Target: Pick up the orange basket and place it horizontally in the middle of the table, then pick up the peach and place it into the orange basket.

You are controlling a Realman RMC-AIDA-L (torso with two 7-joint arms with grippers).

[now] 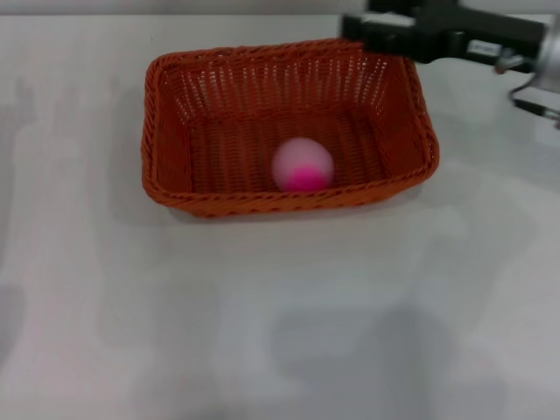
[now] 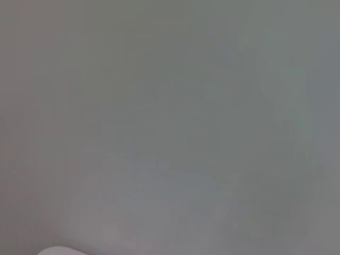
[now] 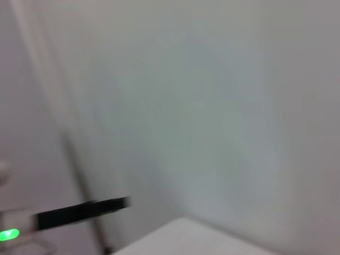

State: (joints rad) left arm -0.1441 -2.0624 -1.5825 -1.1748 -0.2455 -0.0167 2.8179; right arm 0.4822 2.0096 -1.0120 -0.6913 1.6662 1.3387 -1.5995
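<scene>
The orange basket lies lengthwise across the middle of the white table in the head view. The peach rests inside it, near the front wall, pink side facing me. My right gripper reaches in from the top right, above the basket's far right corner and clear of the peach. It holds nothing that I can see. The left arm is out of the head view. The left wrist view shows only blank grey surface.
The right arm's black and silver body stretches along the far right edge of the table. A dark bar and a green light show in the right wrist view against pale surface.
</scene>
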